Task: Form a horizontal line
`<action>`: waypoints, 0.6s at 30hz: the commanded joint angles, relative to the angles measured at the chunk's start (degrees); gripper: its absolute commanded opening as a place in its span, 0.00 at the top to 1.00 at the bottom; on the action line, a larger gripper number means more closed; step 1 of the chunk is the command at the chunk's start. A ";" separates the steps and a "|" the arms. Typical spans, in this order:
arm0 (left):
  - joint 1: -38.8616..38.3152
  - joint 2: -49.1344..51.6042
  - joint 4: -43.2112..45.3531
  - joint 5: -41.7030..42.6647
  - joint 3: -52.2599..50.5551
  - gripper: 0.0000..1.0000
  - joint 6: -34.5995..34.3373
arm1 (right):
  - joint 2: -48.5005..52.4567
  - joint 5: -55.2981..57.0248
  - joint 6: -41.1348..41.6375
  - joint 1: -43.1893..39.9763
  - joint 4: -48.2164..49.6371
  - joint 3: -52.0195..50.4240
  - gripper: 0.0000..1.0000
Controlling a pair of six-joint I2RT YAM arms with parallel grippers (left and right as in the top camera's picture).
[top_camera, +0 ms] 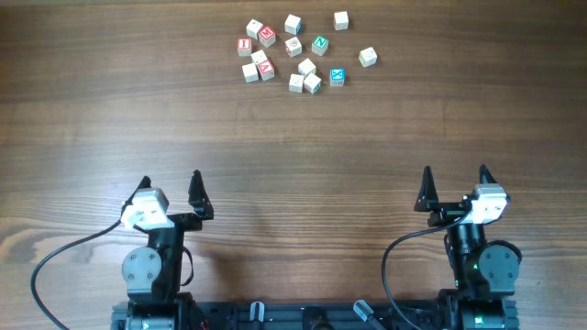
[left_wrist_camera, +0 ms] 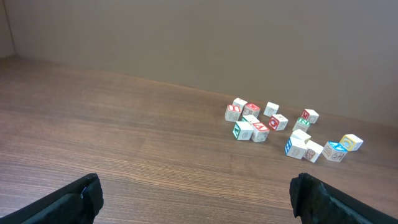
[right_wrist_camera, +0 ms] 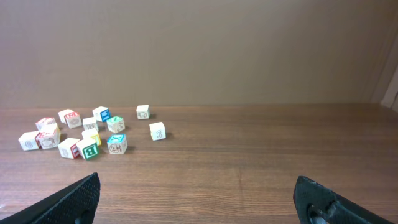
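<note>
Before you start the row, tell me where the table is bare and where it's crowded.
Bare: the wide band of table between the letter cubes and the left gripper and right gripper, plus both far corners beside the cubes. Crowded: the cube cluster itself.

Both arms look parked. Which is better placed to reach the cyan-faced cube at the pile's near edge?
Right, probably. The cyan-faced cube lies on the pile's right side, nearer the open right gripper than the open left gripper.
</note>
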 commanded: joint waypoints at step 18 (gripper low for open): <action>0.42 -0.42 0.00 0.90 -0.39 0.01 1.11 | -0.83 -0.94 -0.79 -0.09 0.04 -0.07 0.00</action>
